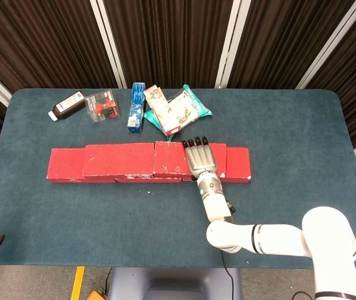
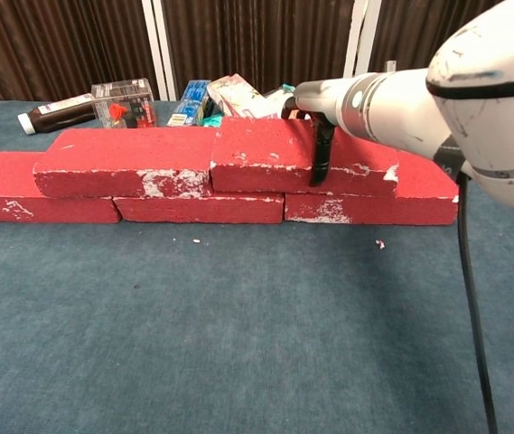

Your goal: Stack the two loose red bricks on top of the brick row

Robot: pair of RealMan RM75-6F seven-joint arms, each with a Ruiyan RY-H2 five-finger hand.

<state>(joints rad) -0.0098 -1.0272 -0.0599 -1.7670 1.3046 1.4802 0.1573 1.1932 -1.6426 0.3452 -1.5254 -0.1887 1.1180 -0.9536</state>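
- Head view: the right robot hand (image 1: 201,159) lies flat on the right upper brick (image 1: 187,159), fingers reaching over its far edge. This brick touches the left upper brick (image 1: 120,160); both rest on the brick row (image 1: 237,164).
- Head view, risk: the right upper brick sits slightly skewed. Further pushing could probably drive it into its neighbour and shift both off the row.
- Head view, count: two upper bricks; behind them one dark bottle (image 1: 67,105), one clear box (image 1: 102,105), one blue carton (image 1: 137,106), and snack packets (image 1: 176,110) whose number I cannot tell. The left robot hand is partly visible at the left edge.
- Chest view: dark fingers (image 2: 319,155) hang down the near face of the right upper brick, so the hand clasps it front and back.
- Chest view, risk: lifting away with fingers hooked could likely drag the brick off.
- Chest view, count: three bottom bricks, two above.
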